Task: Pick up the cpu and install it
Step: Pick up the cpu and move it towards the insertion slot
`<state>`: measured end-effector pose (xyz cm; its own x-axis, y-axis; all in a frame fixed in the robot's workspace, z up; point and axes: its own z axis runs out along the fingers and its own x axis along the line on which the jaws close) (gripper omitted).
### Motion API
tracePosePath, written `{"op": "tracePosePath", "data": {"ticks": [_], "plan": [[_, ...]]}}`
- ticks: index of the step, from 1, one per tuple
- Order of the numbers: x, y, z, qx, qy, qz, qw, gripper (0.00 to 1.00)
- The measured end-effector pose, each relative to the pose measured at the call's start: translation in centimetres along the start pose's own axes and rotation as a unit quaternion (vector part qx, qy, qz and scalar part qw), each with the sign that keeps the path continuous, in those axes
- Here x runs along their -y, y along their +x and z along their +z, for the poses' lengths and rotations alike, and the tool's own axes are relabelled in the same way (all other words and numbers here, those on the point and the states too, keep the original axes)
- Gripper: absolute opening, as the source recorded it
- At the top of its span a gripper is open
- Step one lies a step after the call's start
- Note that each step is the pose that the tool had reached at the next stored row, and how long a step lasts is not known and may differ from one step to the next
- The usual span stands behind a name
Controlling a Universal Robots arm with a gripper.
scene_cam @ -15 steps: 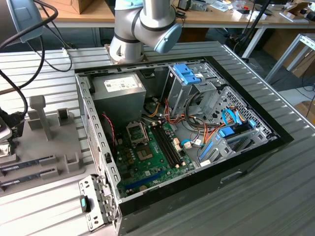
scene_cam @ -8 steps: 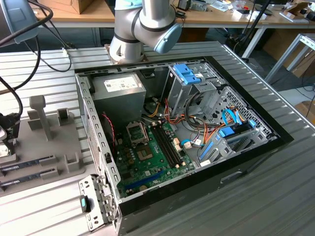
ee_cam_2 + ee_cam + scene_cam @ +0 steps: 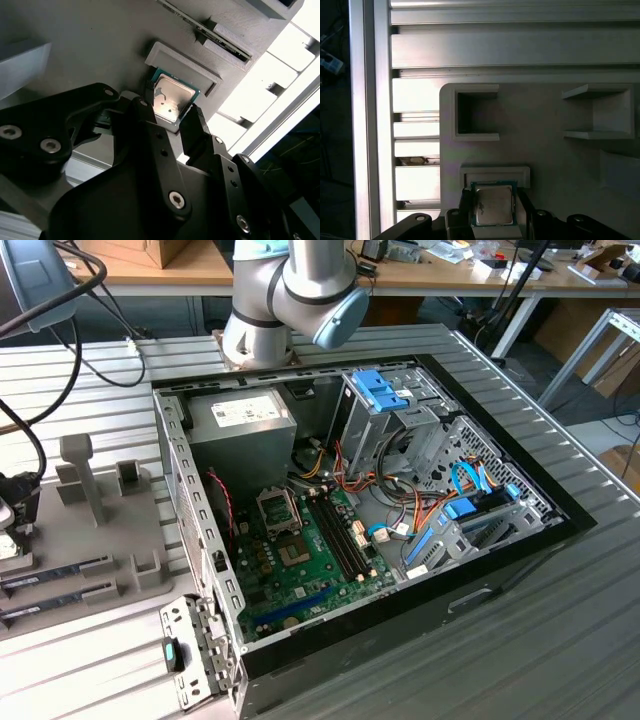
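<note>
The cpu (image 3: 172,97) (image 3: 493,207) is a small square chip with a silvery top and a thin green rim. It lies flat in a shallow seat of the grey holder tray (image 3: 545,150) (image 3: 75,45). In both wrist views my gripper (image 3: 171,106) (image 3: 495,199) hangs just over it, one black finger along each side of the chip. The jaws stand slightly apart, with a thin gap on one side. At the exterior view's left edge, the black wrist (image 3: 15,505) is above the tray (image 3: 110,540).
An open computer case (image 3: 520,540) lies on the ribbed metal table, its green motherboard (image 3: 310,560) and its socket (image 3: 278,508) exposed. Two memory sticks (image 3: 55,570) rest in slots on the tray. Upright grey posts (image 3: 85,475) stand on the tray.
</note>
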<state>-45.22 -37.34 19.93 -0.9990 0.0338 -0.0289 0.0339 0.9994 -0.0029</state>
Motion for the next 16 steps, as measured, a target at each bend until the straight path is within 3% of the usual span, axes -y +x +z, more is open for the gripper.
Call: {"op": "tracePosePath", "data": {"ticks": [4, 5, 10, 16], "plan": [[0.00, 0.00, 0.00, 0.0000, 0.0000, 0.000, 1.00000, 0.49], [0.00, 0.00, 0.01, 0.0000, 0.0000, 0.000, 1.00000, 0.56], [0.42, -0.02, 0.11, 0.0000, 0.0000, 0.000, 1.00000, 0.56], [0.43, -0.26, 0.36, 0.0001, 0.0000, 0.000, 1.00000, 0.56]]}}
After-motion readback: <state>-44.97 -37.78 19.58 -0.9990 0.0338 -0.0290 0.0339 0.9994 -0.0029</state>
